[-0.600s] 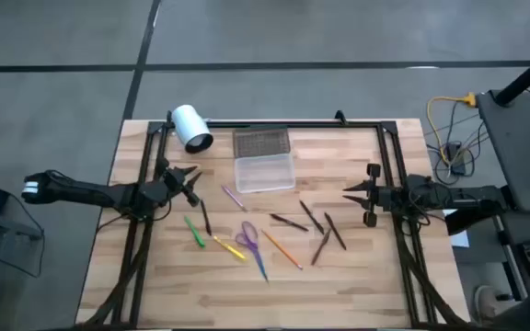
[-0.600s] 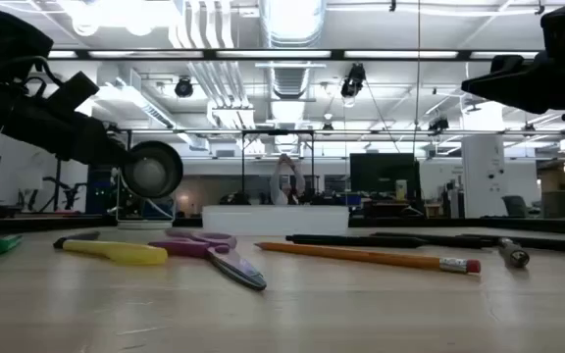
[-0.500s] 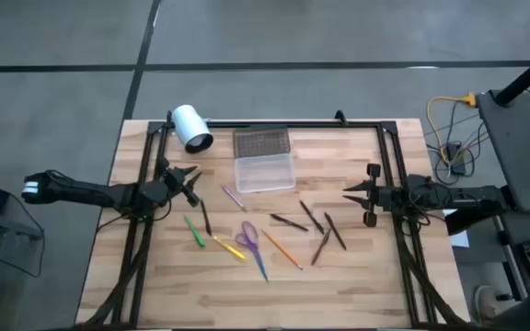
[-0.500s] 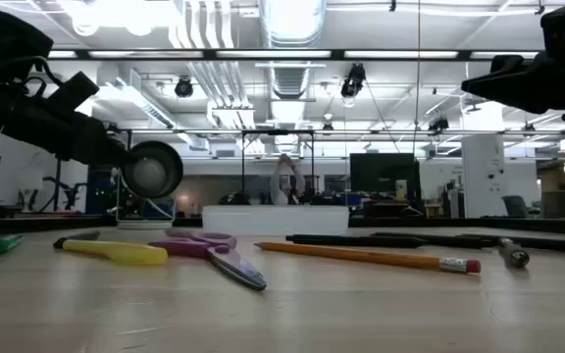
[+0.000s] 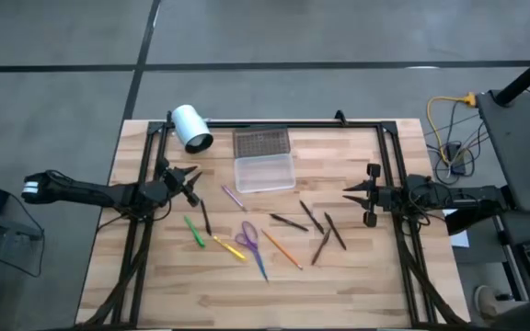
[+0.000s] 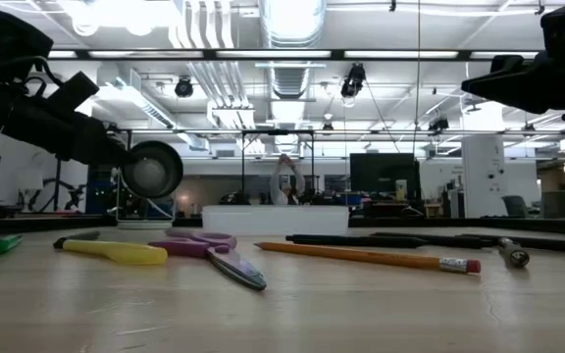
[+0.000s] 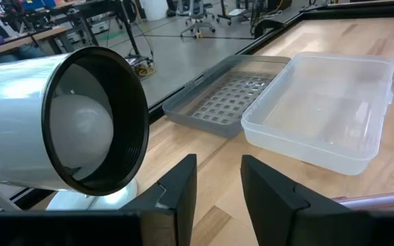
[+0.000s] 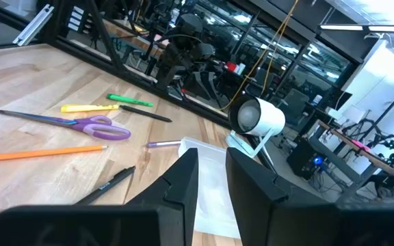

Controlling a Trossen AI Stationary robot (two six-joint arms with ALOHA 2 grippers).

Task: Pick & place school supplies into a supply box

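Pens and pencils lie flat on the wooden table: a green one point(image 5: 194, 231), a yellow one point(image 5: 229, 247), an orange pencil point(image 5: 282, 248), a purple one point(image 5: 233, 197) and several dark ones point(image 5: 312, 217). Purple-handled scissors point(image 5: 247, 236) lie among them. The clear supply box point(image 5: 265, 172) stands open at the far middle, with its grey dotted lid point(image 5: 261, 142) lying behind it. My left gripper point(image 5: 191, 177) hovers left of the box and holds nothing; its fingers stand a narrow gap apart point(image 7: 219, 171). My right gripper point(image 5: 348, 193) hovers right of the pens and is also empty, its fingers narrowly apart point(image 8: 213, 164).
A white cylinder point(image 5: 191, 127) with a dark open end stands at the far left corner, close to my left gripper. A black frame rail point(image 5: 274, 123) runs along the table's far edge and down both sides. The near part of the table point(image 5: 274, 299) is bare wood.
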